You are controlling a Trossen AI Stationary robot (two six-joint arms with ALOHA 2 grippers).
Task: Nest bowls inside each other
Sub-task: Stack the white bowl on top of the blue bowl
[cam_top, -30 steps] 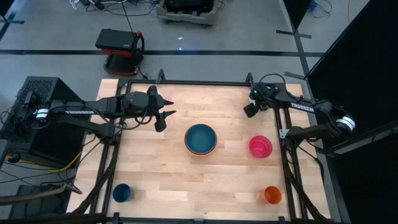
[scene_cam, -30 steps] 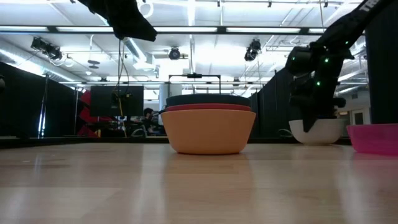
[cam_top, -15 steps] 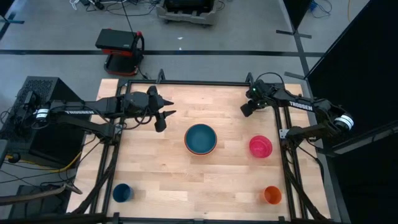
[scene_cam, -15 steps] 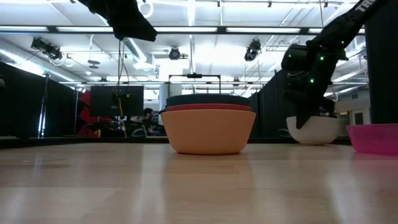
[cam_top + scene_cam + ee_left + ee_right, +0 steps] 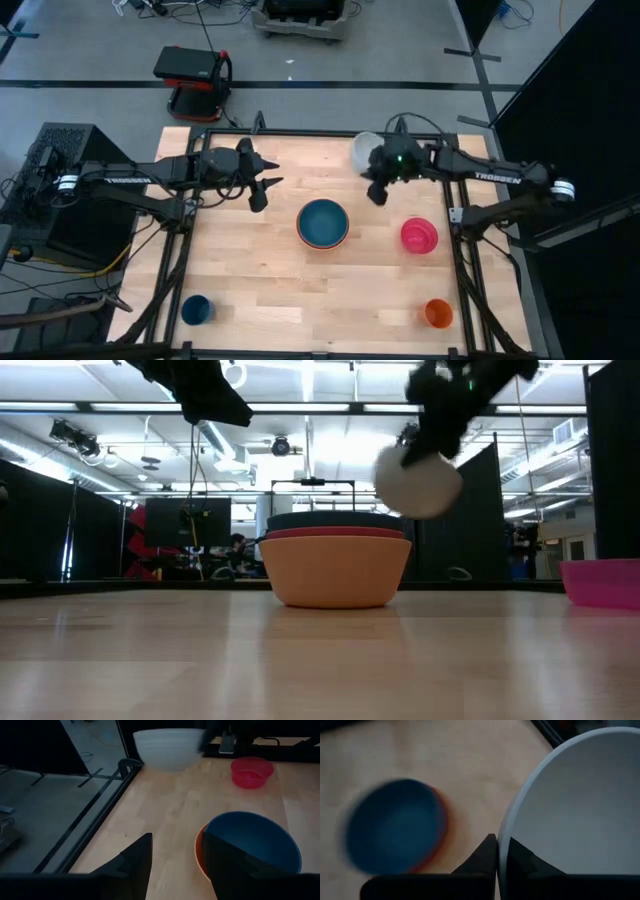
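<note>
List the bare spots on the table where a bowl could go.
Free: the wood between the blue cup and orange cup, and left of the bowl stack under the left gripper. Crowded: the right side, with the pink bowl and the right gripper carrying the white bowl.

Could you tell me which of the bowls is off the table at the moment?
The white bowl: the right gripper pinches its rim and holds it in the air. The pink bowl and the stack topped by the blue bowl rest on the table.
</note>
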